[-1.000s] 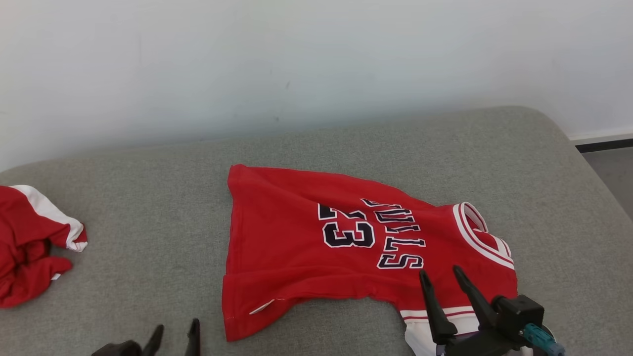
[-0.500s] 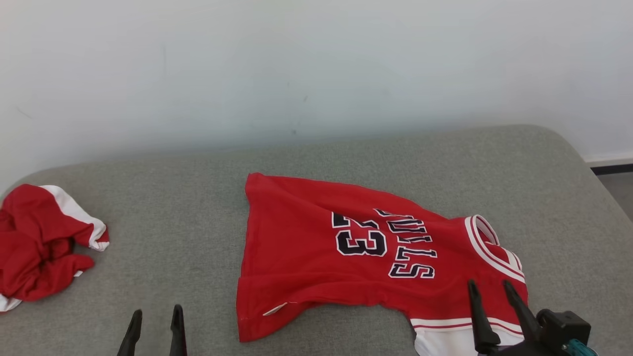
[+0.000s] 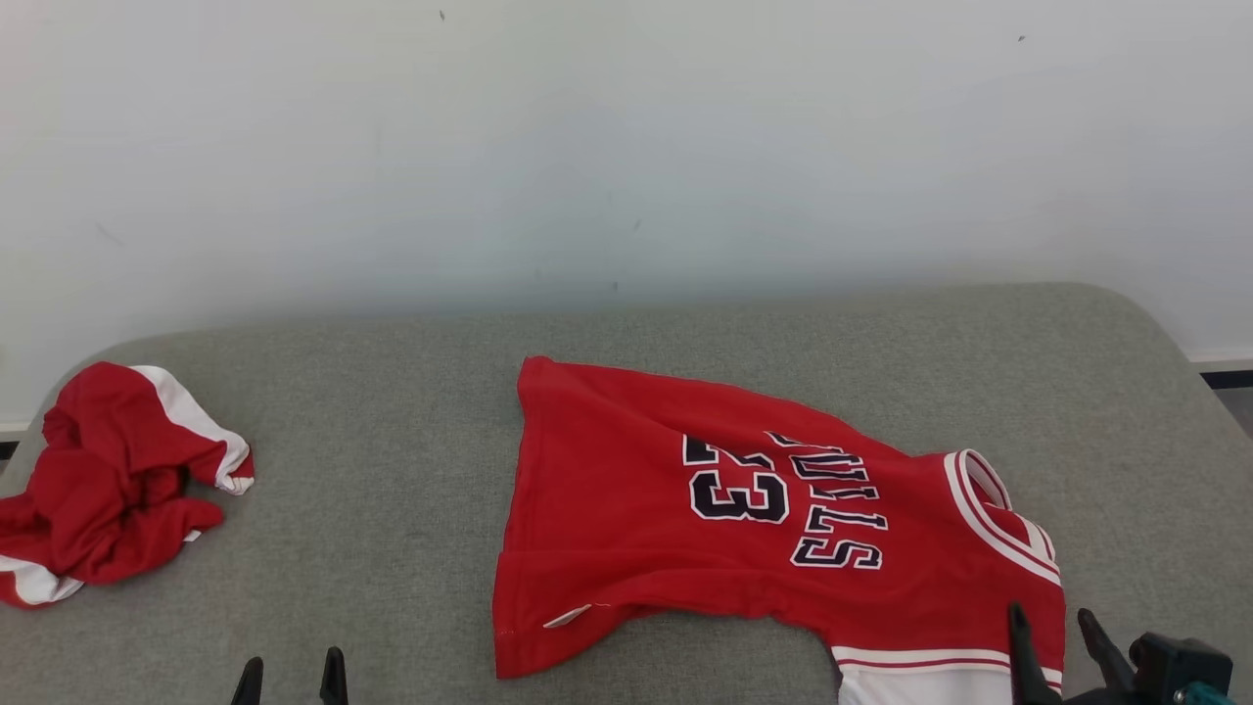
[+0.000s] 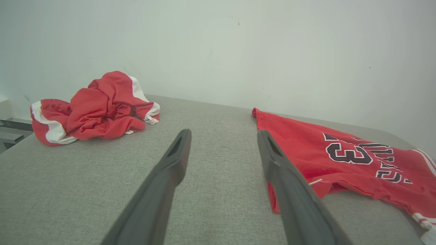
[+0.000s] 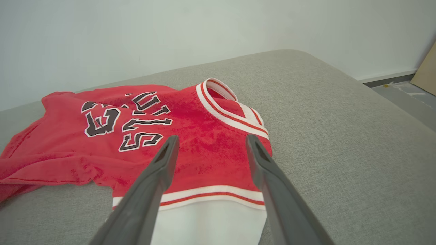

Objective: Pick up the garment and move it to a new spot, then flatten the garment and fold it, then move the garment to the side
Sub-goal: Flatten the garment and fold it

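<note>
The garment (image 3: 685, 529) is a red jersey with dark "23" lettering and a white-trimmed collar, lying spread on the grey cushioned surface (image 3: 392, 411); it also fills the centre of the right wrist view as the garment (image 5: 136, 136) and lies at the right in the left wrist view as the garment (image 4: 340, 160). My right gripper (image 3: 1051, 627) hovers open above its collar end, with the right gripper (image 5: 209, 143) holding nothing. My left gripper (image 3: 290, 671) is open at the bottom edge, left of the jersey; the left gripper (image 4: 223, 136) hangs over bare cushion.
A second crumpled red and white cloth (image 3: 108, 480) lies at the far left of the surface, shown too as the cloth (image 4: 95, 105). A pale wall (image 3: 626, 147) runs right behind. The surface's right edge drops to the floor (image 5: 405, 98).
The camera has tilted up and turned left, so everything has slid down and right in view. Both grippers now sit lower in the picture, still open; the jersey lies as before.
</note>
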Motion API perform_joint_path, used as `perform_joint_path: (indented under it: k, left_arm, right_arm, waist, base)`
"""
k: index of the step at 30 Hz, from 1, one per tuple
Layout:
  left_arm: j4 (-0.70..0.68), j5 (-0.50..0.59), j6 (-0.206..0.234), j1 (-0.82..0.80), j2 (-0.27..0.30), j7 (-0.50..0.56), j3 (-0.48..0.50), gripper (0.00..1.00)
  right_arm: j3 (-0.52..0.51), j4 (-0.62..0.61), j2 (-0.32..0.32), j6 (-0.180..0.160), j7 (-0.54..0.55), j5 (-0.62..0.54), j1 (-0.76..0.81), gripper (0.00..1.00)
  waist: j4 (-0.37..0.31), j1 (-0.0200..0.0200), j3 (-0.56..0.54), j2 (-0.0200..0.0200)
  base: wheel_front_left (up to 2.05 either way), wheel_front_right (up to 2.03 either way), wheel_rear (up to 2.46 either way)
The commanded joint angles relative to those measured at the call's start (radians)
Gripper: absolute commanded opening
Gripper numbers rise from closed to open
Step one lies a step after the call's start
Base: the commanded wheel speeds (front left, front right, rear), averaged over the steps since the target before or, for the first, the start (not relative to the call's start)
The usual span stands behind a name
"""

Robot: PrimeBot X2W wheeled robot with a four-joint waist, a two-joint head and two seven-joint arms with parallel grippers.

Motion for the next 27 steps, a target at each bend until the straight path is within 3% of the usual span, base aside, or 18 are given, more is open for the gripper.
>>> perform_joint_path:
  k: [1, 16, 27]
  left_arm:
    - [-0.006, 0.013, -0.009, 0.005, -0.003, -0.002, 0.006, 1.0]
    - [-0.005, 0.042, -0.047, -0.069, -0.006, -0.002, 0.014, 1.0]
    - [-0.034, 0.058, -0.056, -0.119, -0.007, -0.002, 0.018, 1.0]
  right_arm:
    - [-0.027, 0.016, 0.0, -0.002, 0.03, -0.022, -0.025, 1.0]
    - [-0.221, 0.223, -0.002, -0.002, 0.205, -0.14, -0.229, 1.0]
    - [-0.255, 0.367, -0.039, -0.002, 0.253, -0.183, -0.339, 1.0]
  waist:
    - [0.002, 0.0001, 0.011, 0.0]
    - [0.027, 0.0001, 0.132, 0.0]
    - [0.055, 0.0001, 0.199, 0.0]
  base:
    - [0.0, 0.0, 0.0]
    - [0.0, 0.0, 0.0]
    - [0.0, 0.0, 0.0]
